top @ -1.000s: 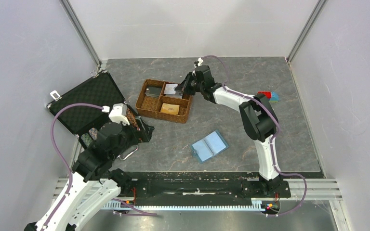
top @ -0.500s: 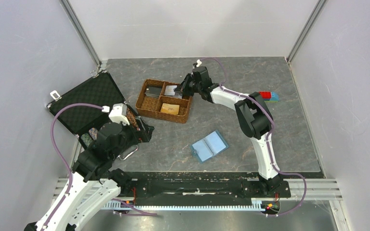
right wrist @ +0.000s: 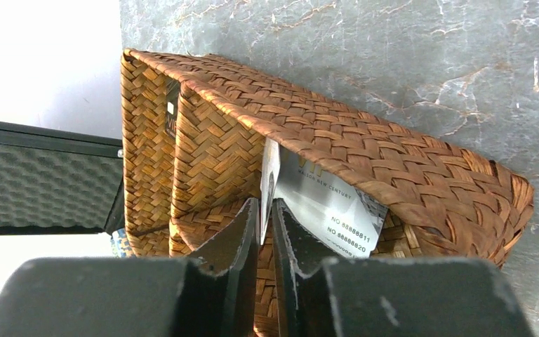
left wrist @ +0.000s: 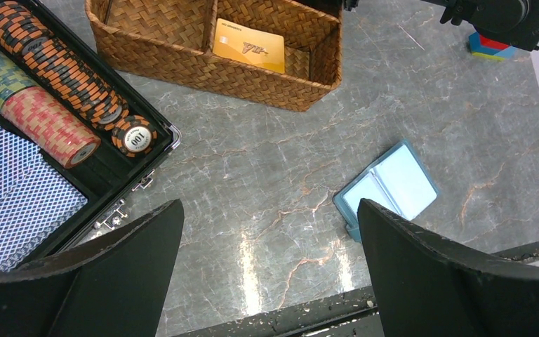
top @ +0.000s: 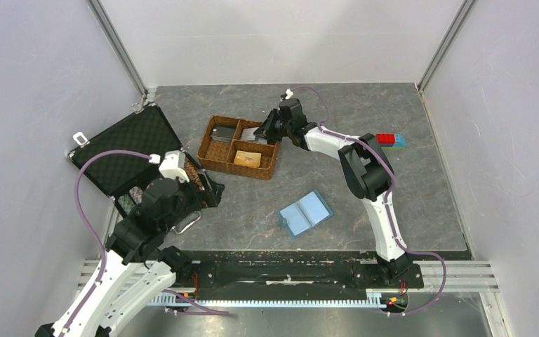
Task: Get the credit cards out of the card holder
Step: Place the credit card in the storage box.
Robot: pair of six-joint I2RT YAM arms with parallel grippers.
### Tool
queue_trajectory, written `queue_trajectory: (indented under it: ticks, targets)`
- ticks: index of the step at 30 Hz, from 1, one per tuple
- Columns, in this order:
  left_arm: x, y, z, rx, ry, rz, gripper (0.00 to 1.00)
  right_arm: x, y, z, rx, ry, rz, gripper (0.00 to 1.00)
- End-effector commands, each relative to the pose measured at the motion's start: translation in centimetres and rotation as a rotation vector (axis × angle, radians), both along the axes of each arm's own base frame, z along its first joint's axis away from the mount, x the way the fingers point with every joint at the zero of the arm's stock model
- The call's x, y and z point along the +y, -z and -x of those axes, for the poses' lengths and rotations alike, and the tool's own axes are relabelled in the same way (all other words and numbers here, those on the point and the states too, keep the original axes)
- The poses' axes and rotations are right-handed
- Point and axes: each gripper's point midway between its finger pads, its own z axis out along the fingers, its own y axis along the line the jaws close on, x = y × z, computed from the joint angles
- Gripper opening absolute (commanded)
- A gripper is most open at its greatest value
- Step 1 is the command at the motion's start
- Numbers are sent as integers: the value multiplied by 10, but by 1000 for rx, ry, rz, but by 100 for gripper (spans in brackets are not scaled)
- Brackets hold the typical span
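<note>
The light-blue card holder (top: 305, 213) lies open on the table; it also shows in the left wrist view (left wrist: 387, 188). An orange credit card (top: 247, 159) (left wrist: 249, 45) lies in the near right compartment of the wicker tray (top: 235, 169). My right gripper (top: 265, 130) (right wrist: 265, 207) reaches into the far right compartment. Its jaws stand nearly closed on a thin pale credit card (right wrist: 269, 168) seen edge-on. A silver credit card (right wrist: 323, 203) leans against the tray wall beside it. My left gripper (top: 207, 189) (left wrist: 270, 210) is open and empty above the table near the case.
An open black foam-lined case (top: 123, 151) with stacked poker chips (left wrist: 63, 70) stands at the left. A dark card (top: 222, 132) lies in the tray's far left compartment. Red and blue bricks (top: 389, 140) sit at the right.
My right gripper has shifted slightly left and down into the tray's far right compartment. The left arm has not moved.
</note>
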Motion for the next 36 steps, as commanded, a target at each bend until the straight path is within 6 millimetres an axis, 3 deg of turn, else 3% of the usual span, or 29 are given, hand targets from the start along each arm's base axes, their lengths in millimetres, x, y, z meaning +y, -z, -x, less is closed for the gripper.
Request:
queue_trajectory:
  ticks: [1, 6, 15, 24, 29, 36]
  targets:
    - [6, -13, -4, -45, -15, -23, 100, 4, -18, -15, -51, 17, -18, 17]
    - [6, -14, -4, -48, -17, -20, 100, 1, -26, -14, -68, 16, -4, 22]
    - [6, -14, -2, -51, -10, -20, 100, -3, -67, -17, -106, 7, 36, 39]
    - [5, -14, -1, -59, 1, -17, 100, -24, -104, -10, -159, -4, 91, 43]
    - [-8, -9, 0, -39, 63, 3, 100, -35, -122, 21, -236, -95, 148, 42]
    - [-28, 4, -1, 30, 120, 43, 100, -80, -113, 85, -301, -123, 311, 42]
